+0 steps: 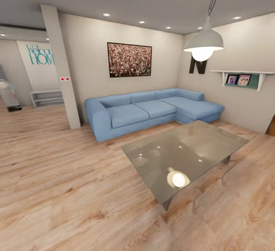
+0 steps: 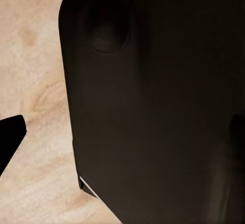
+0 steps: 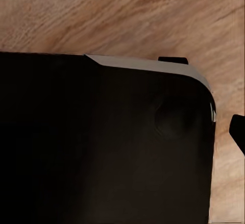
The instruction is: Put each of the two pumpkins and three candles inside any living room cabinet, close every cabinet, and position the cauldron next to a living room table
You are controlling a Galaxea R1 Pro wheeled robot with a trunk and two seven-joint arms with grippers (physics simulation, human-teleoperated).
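Observation:
The low coffee table [image 1: 191,148] with its glossy grey top stands ahead and to the right in the head view, reflecting the lamp. The pumpkins, candles, cauldron and dark brown cabinet are out of view. In the left wrist view my left gripper [image 2: 122,137] hangs over the wooden floor beside my own dark body, one black fingertip [image 2: 10,137] at the frame's edge, jaws wide apart. The right wrist view has my right gripper [image 3: 122,132] likewise against my dark body, a black fingertip [image 3: 238,132] at the edge, nothing between the fingers.
A blue corner sofa [image 1: 152,110] lines the far wall behind the table. A white pendant lamp [image 1: 203,45] hangs over the table. A pillar [image 1: 61,68] stands at the left, with a white open shelf unit [image 1: 46,98] beyond it. Wooden floor [image 1: 68,190] spreads to the left and front.

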